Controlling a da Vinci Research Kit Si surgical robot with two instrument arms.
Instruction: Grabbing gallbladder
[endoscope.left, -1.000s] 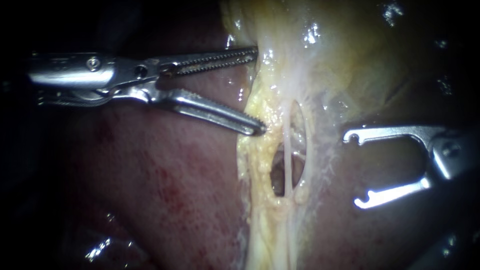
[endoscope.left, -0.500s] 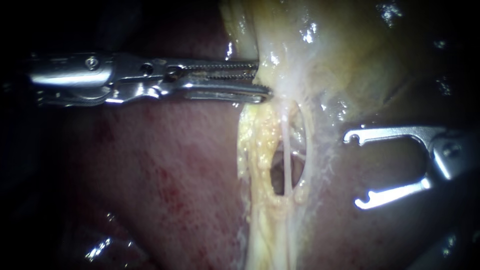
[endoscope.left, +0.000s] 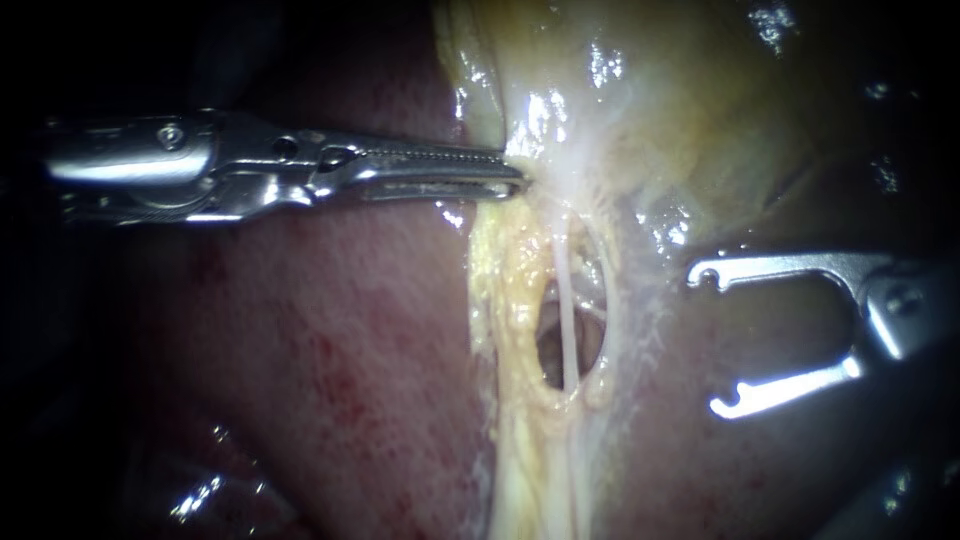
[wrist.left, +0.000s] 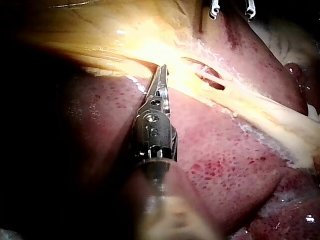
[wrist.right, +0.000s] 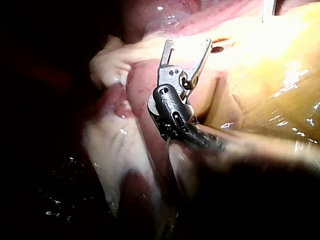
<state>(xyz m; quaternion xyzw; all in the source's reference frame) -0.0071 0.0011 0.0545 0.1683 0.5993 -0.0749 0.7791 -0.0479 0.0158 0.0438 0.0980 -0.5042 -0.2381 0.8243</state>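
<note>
Evidently a hold was in place: the hand of the slender steel left instrument (endoscope.left: 510, 178), two long toothed jaws, was seen pressed nearly flat together on the rim of the pale yellow, glistening gallbladder (endoscope.left: 680, 100). The gallbladder lay in the upper middle of the endoscope view, above the mottled dark red liver (endoscope.left: 330, 380). Only a thin fold seemed to be caught at the very tips, as glare there hid the depth of the bite.

For the step to be done well, the bite would best be checked before any pull was applied. Traction would best be directed gently away from the liver, so that the fold was neither torn nor lost.

Just below the grip, the lumpy yellow fat strip (endoscope.left: 505, 290) was broken by an oval window (endoscope.left: 545, 355) crossed by a thin whitish tube (endoscope.left: 568, 340). That edge was to be kept out of the jaws and not stretched hard.

The hand of the right instrument (endoscope.left: 712, 340), with hook-tipped jaws, was held wide apart and empty, near the window on its other side but apart from it. Open room was offered over the liver beneath the left shaft. The space between the two instruments was taken up by the window and tube.
</note>
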